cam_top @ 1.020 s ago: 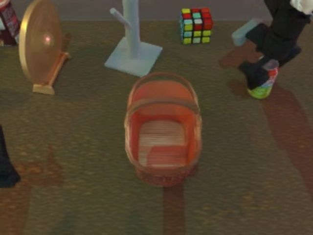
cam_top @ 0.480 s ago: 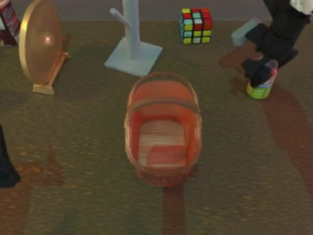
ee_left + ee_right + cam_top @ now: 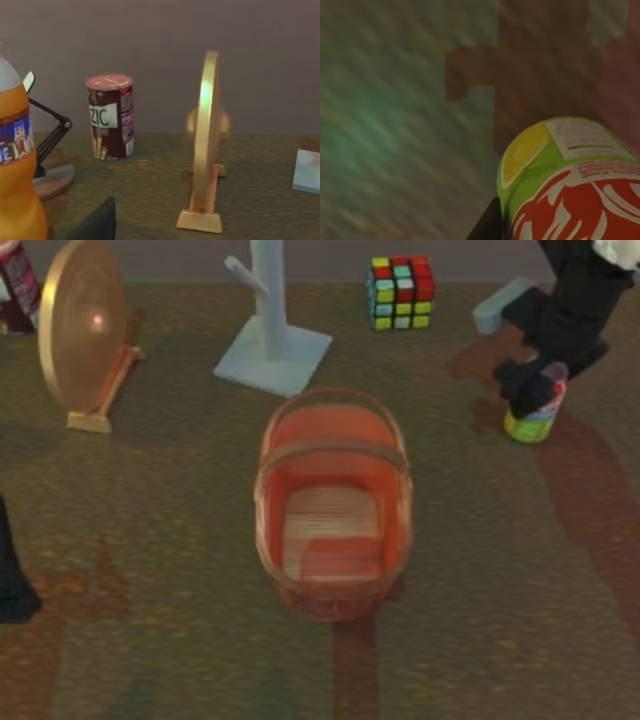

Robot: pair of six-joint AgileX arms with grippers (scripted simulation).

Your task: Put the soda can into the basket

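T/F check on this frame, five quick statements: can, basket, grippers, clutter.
1. The soda can lies inside the basket. False: it stands on the table, to the basket's right.
2. The right gripper is at the can. True.
3. The basket holds nothing. True.
4. The colour cube sits left of the golden disc. False: it is far to its right.
5. The left gripper is over the basket. False: it is parked at the left edge.

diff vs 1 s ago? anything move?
The right gripper and the soda can shifted slightly toward the table's far edge, then held; the can looks more upright now. Grasp state unclear. The basket and the left arm, at the left edge, are unchanged.
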